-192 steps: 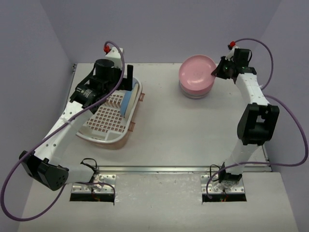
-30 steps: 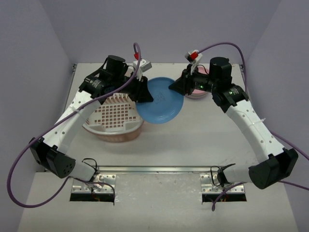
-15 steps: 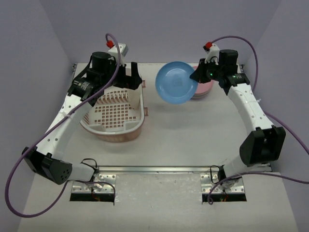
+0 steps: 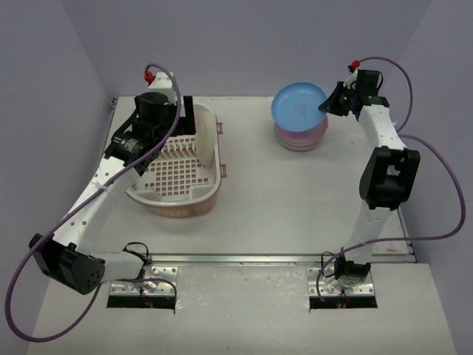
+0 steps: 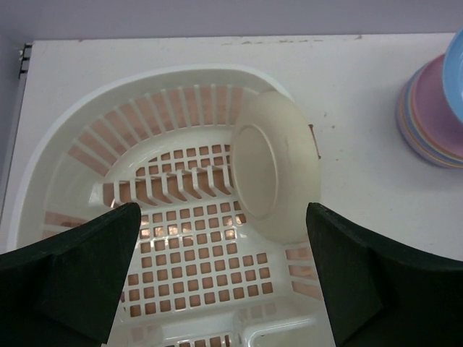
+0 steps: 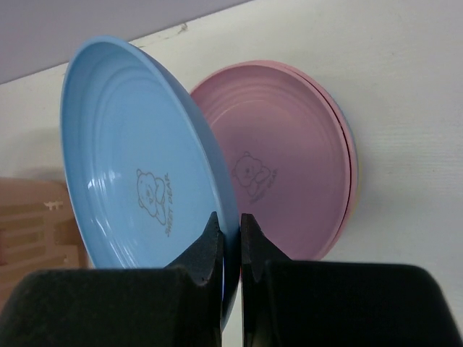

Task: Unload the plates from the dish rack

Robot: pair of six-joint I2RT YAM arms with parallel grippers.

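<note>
The pale dish rack (image 4: 174, 194) sits at the left of the table. One cream plate (image 4: 205, 145) stands on edge inside it, against the right wall. My left gripper (image 4: 185, 115) hovers over the rack's far end, open and empty. In the left wrist view its gripper (image 5: 223, 217) frames the rack's grid floor (image 5: 202, 267) and the cream plate (image 5: 278, 170). My right gripper (image 4: 329, 106) is shut on the rim of a blue plate (image 4: 298, 103), tilted just above a stack of plates (image 4: 301, 137) with pink on top. The right wrist view shows that gripper (image 6: 230, 224) pinching the blue plate (image 6: 137, 173) before the pink stack (image 6: 282, 159).
The table's back edge and the lavender walls lie close behind the stack and the rack. The rack has a small pink handle (image 4: 225, 171) on its right side. Purple cables loop off both arms.
My left gripper opened, let go of the blue plate and drew back over the rack. My right gripper shut on that plate and carried it right and back, over the stack.
</note>
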